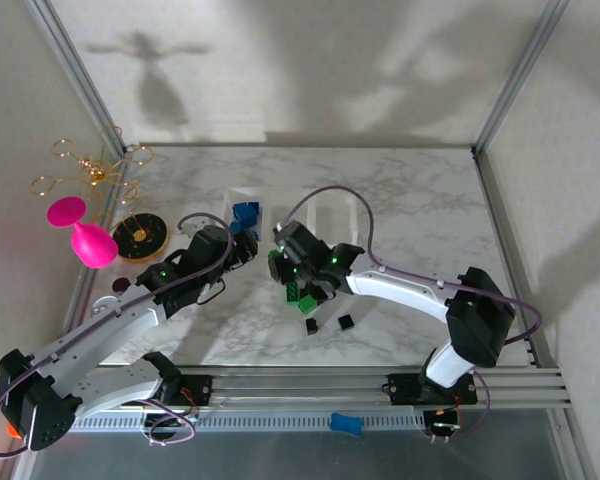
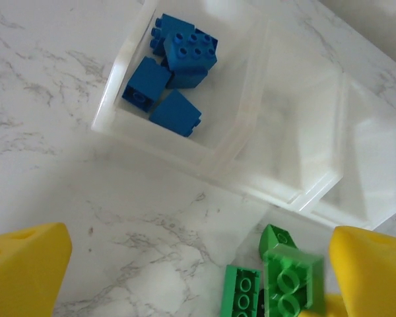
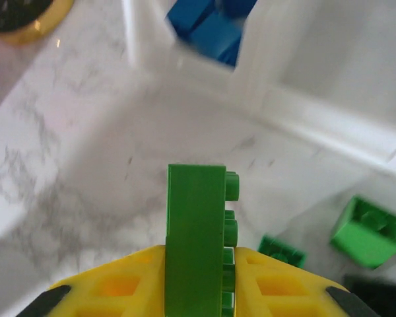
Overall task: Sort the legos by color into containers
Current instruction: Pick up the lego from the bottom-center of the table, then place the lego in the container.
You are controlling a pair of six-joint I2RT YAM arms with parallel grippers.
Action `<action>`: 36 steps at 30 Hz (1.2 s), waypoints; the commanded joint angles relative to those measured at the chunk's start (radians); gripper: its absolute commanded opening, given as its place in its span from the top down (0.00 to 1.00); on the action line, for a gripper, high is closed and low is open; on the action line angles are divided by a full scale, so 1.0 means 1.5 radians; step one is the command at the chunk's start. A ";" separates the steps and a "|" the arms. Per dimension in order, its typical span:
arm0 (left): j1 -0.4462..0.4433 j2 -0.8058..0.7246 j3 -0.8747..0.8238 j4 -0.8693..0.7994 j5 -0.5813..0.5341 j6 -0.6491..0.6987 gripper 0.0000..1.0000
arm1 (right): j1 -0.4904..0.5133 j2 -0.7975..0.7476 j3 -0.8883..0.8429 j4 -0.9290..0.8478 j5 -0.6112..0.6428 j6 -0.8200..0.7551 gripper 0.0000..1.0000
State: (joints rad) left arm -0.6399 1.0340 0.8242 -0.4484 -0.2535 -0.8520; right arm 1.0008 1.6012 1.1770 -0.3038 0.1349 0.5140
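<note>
Gripping a green lego (image 3: pixel 195 218) upright by its lower end, the right end effector (image 3: pixel 197 281) is hovering over the worktop (image 3: pixel 86 198) short of the containers (image 3: pixel 323 122); the brick is risking a pivot loose, or a drop among the green legos. The left end effector (image 2: pixel 198 277) is gaping wide.

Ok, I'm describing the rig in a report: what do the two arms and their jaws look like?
The left arm and right arm both have white link shells between bulky black joint housings, with small green lights near the wrists. A thin purple cable loops along each. The jaws are blocky bright yellow plastic.
</note>
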 commanded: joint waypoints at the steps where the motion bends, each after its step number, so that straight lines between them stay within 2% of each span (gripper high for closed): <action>1: -0.001 0.011 0.026 0.001 -0.032 0.009 0.01 | -0.035 0.031 0.044 0.011 0.028 -0.024 0.73; 11: 0.019 0.062 0.057 0.032 -0.049 0.005 0.00 | -0.116 0.184 0.174 0.047 0.060 -0.029 0.74; 19: 0.027 0.104 0.060 0.054 -0.043 -0.001 0.00 | -0.142 0.285 0.240 0.077 0.100 -0.029 0.73; 24: 0.028 0.115 0.050 0.059 -0.037 -0.011 0.00 | -0.161 0.345 0.286 0.073 0.085 -0.026 0.72; 31: 0.028 0.112 0.046 0.060 -0.033 -0.009 0.00 | -0.166 0.366 0.320 0.073 0.064 -0.038 0.60; 36: 0.028 0.103 0.050 0.053 -0.029 -0.004 0.00 | -0.162 0.314 0.299 0.081 0.052 -0.045 0.59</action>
State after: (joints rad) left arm -0.6048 1.2049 0.8898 -0.3630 -0.2951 -0.8612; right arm 0.7513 2.1384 1.6215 -0.1974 0.2287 0.4675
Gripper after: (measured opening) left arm 0.995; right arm 0.409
